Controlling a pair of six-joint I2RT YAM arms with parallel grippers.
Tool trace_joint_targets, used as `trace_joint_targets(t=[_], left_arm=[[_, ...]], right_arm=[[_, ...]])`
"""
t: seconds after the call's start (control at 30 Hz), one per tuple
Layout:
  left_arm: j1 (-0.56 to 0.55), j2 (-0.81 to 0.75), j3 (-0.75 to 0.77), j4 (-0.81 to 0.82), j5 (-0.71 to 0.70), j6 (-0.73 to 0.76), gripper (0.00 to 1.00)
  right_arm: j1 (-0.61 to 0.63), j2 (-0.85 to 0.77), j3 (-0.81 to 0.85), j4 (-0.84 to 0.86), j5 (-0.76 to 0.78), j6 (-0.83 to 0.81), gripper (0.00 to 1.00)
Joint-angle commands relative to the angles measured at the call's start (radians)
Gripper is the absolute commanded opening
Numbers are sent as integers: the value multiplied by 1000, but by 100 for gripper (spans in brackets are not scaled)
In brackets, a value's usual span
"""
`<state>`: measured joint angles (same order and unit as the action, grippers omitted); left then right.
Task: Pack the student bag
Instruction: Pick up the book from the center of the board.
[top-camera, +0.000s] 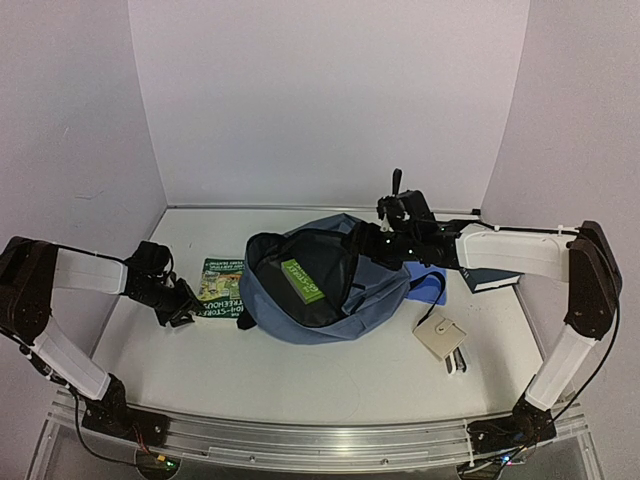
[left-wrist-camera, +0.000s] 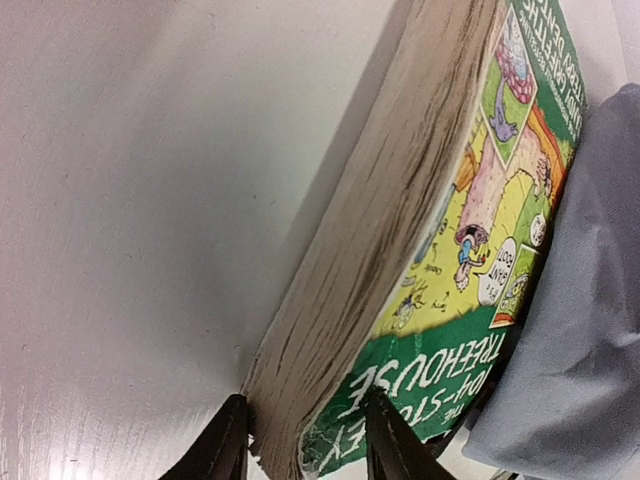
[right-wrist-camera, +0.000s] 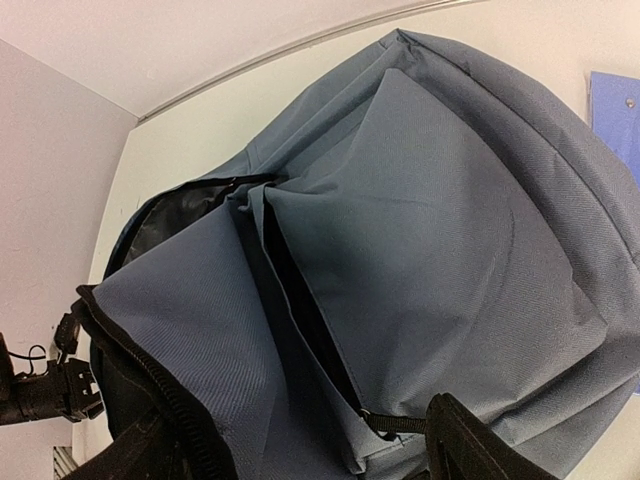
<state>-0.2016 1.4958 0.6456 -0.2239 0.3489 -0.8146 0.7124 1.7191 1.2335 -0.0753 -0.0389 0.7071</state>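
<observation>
I'm standing in what is looking like a robotics lab test booth: plain pale walls (top-camera: 320, 100) are closing round a white table (top-camera: 300, 380) beyond and beside the left gripper (top-camera: 182, 308) and right gripper (top-camera: 375, 243). On the near side, a bare aluminium rail (top-camera: 320, 440) is edging the table, with loose cables (top-camera: 100, 455) trailing from it.

Open student bag (top-camera: 300, 322), green book (top-camera: 302, 281) inside, left claw (top-camera: 184, 312) at paperback (top-camera: 221, 283), right claw (top-camera: 370, 244) at bag rim
</observation>
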Motion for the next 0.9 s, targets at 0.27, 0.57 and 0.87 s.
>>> trace_joint_targets(t=[0.27,0.57,0.87], left_arm=[[1,-117,-31,78,-42,-24,0],[3,-392,-16,53,-16,1,0],[5,-574,164,-74,37,22,0]], right_arm=[[3,-41,-9,17,24,-5,78],[3,-76,-6,17,-1,-6,78],[2,-220,-24,14,-48,-14,88]])
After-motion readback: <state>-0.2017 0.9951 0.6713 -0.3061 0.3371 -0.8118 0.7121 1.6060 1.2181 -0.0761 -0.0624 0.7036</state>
